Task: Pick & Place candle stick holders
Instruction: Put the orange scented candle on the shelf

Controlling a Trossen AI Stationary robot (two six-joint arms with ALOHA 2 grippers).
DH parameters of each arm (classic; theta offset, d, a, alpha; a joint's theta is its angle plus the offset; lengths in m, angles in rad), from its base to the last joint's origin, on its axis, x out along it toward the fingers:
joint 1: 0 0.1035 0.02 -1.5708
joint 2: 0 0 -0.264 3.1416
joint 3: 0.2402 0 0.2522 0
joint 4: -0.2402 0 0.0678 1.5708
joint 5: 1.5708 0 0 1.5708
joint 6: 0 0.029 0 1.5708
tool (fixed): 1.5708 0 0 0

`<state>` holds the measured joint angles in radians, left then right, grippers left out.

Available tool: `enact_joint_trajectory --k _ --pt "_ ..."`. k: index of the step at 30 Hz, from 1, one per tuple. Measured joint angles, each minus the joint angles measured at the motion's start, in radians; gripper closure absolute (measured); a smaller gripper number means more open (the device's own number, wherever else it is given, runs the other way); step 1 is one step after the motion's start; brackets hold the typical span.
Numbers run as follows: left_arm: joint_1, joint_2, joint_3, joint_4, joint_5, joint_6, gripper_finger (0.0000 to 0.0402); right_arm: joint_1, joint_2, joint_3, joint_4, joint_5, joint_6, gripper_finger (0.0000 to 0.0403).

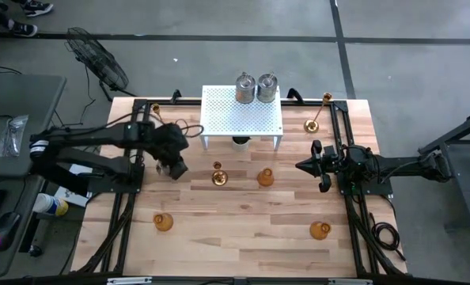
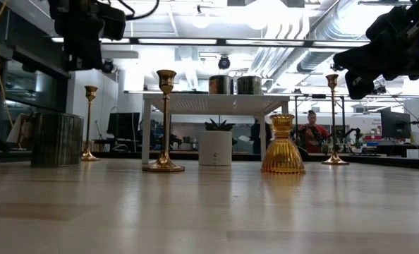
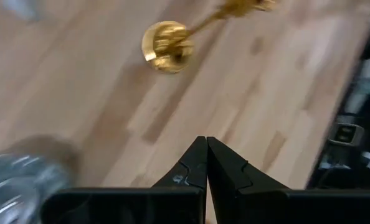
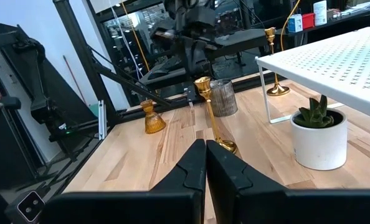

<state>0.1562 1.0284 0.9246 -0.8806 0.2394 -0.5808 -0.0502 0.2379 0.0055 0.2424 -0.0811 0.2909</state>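
Candle stick holders stand scattered over the wooden tabletop (image 1: 243, 245): a slim brass candlestick (image 1: 218, 176) and an amber holder (image 1: 265, 177) at centre, two more amber ones at 7 and 5 o'clock, two silvery jars (image 1: 255, 87) on the white rack (image 1: 243, 119) at 12 o'clock. The left tool (image 1: 174, 168), fingers closed and empty, hovers at 9 o'clock above a grey jar; the right tool (image 1: 305, 166), likewise closed and empty, waits at 3 o'clock. The brass looks rigid, top-heavy and slick, best pinched at its stem. The low and right wrist views show the potted plant (image 2: 215, 143) under the rack.
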Motion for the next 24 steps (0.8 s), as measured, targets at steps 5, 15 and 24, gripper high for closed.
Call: enact_joint_trajectory --k 5,15,24 --pt "0.053 0.100 0.136 -0.218 -0.065 0.000 0.0402 0.000 0.000 0.000 0.000 0.000 0.000 0.0399" --pt "0.068 0.221 0.198 -0.379 -0.102 0.051 0.0402 0.000 0.000 0.000 0.000 0.000 0.000 0.0398" --pt "0.067 0.233 0.198 -0.423 -0.165 0.081 0.0393 0.000 0.000 0.000 -0.001 0.000 0.000 0.0398"
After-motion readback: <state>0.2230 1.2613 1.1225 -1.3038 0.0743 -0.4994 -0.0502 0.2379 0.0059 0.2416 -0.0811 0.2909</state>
